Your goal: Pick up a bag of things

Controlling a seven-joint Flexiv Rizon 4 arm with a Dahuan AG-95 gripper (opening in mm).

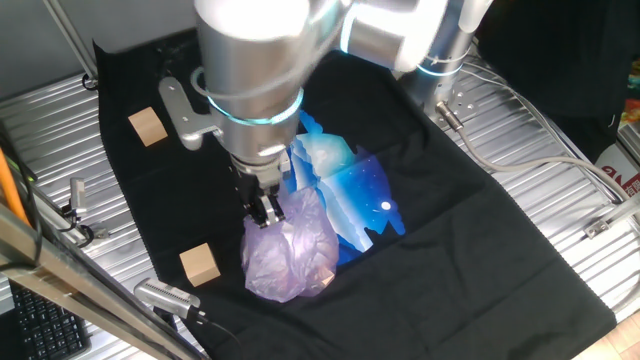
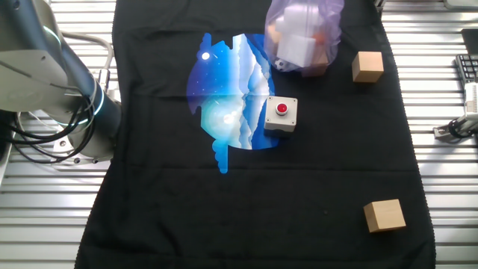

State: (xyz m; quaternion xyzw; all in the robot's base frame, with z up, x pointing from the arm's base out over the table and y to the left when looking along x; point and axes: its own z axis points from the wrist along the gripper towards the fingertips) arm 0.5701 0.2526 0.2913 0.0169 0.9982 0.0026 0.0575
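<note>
The bag of things [image 1: 290, 250] is a bulging pale-purple translucent plastic bag lying on the black cloth, with orange and white items showing through. It also shows at the top edge of the other fixed view [image 2: 302, 33]. My gripper [image 1: 266, 210] points straight down at the bag's upper left end. Its fingers stand close together above the crinkled plastic, not holding it. The bag still rests on the cloth. The gripper itself is out of the other fixed view.
A shiny blue-and-white printed sheet [image 1: 350, 190] [image 2: 228, 97] lies right beside the purple bag. A grey box with a red button [image 2: 281, 114] sits at its edge. Two wooden cubes [image 1: 148, 126] [image 1: 200, 264] lie on the cloth. Cables run along the metal table [image 1: 520, 110].
</note>
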